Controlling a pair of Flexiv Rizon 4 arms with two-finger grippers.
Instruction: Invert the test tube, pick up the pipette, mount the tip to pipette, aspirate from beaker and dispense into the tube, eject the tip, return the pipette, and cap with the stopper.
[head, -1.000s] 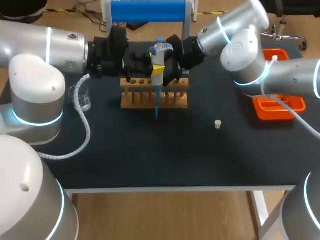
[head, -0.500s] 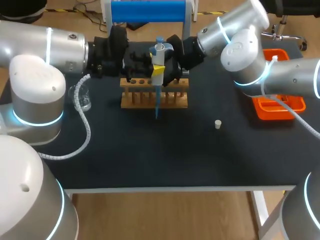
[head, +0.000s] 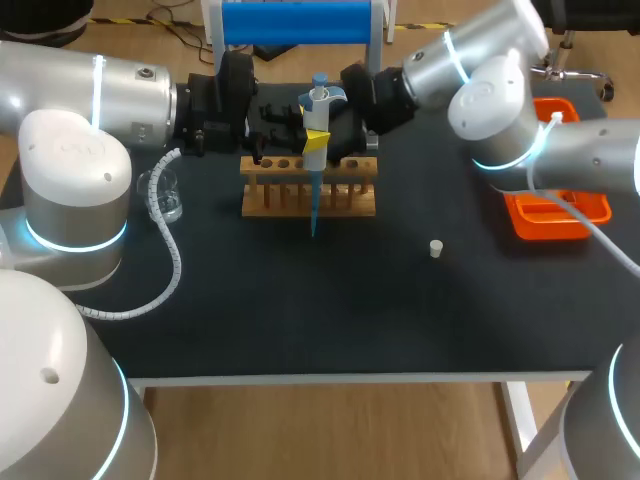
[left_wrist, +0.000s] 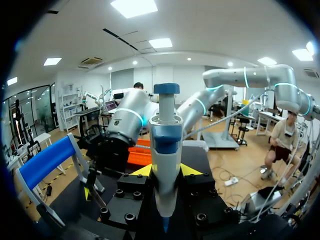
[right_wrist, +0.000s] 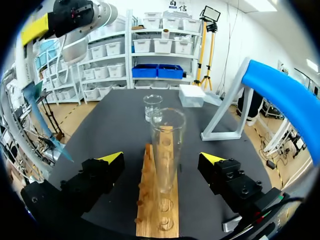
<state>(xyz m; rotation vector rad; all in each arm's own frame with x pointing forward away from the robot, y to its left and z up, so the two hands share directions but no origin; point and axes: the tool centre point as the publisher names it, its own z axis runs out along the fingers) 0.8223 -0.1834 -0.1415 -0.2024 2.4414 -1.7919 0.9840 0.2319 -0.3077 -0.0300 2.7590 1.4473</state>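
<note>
over the rack (head: 345, 198) at 12 o'clock, left jaws clamp the pipette (left_wrist: 165, 150); right jaws gape around the tube (right_wrist: 167, 145). next, likely: right jaws back off from tube.

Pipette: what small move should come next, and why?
Probably the left gripper should carry the pipette toward the beaker to aspirate: its blue tip is mounted, and the test tube in the rack looks empty.

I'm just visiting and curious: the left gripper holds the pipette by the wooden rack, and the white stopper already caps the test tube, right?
No. The stopper lies on the table, apart from the rack, as the head view shows; the test tube stands open. The left gripper does hold the pipette by the rack.
</note>
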